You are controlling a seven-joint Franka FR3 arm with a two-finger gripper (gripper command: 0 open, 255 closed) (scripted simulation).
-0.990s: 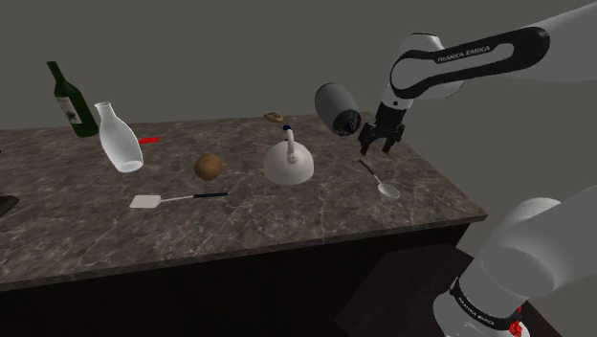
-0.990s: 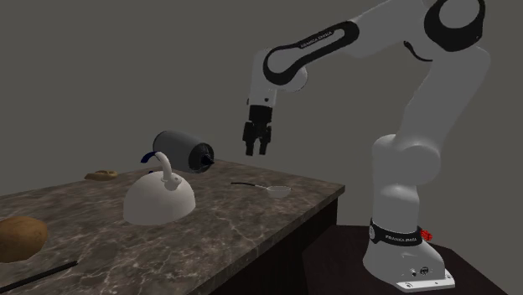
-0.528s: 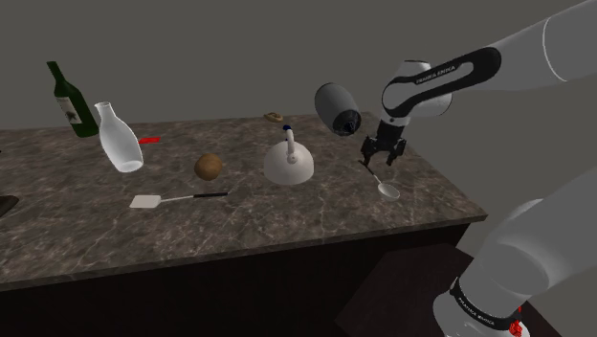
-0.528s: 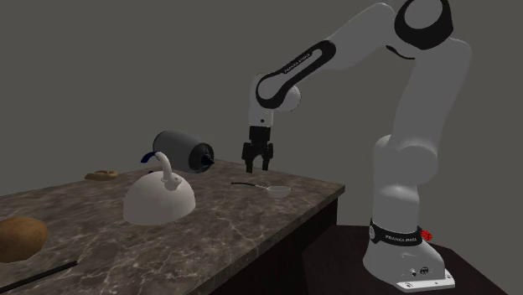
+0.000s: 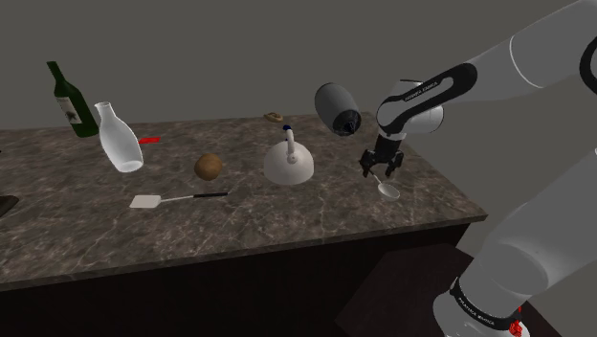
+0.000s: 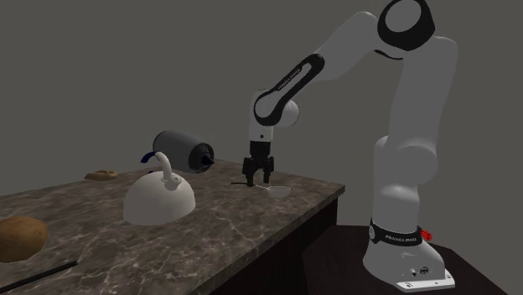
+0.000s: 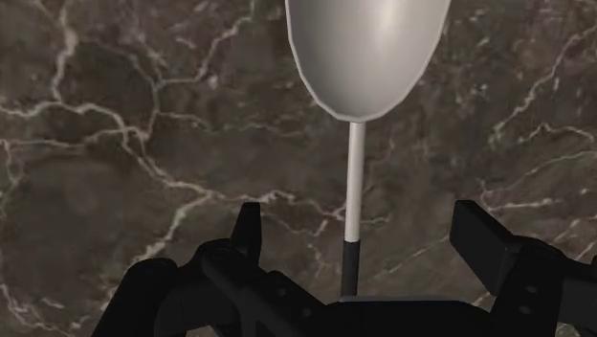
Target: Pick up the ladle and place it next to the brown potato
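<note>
grasp step: the gripper [image 5: 381, 172], fingers apart, straddles the ladle [image 5: 388, 190] handle, right of centre in the shoulder view; next it should close, lift, carry frame-left to the potato [image 5: 208, 167]

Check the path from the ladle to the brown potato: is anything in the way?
Yes. The white kettle stands on the counter almost directly between the ladle and the potato, so the carry likely needs to pass over or around it. Nothing separates the open gripper from the ladle.
</note>
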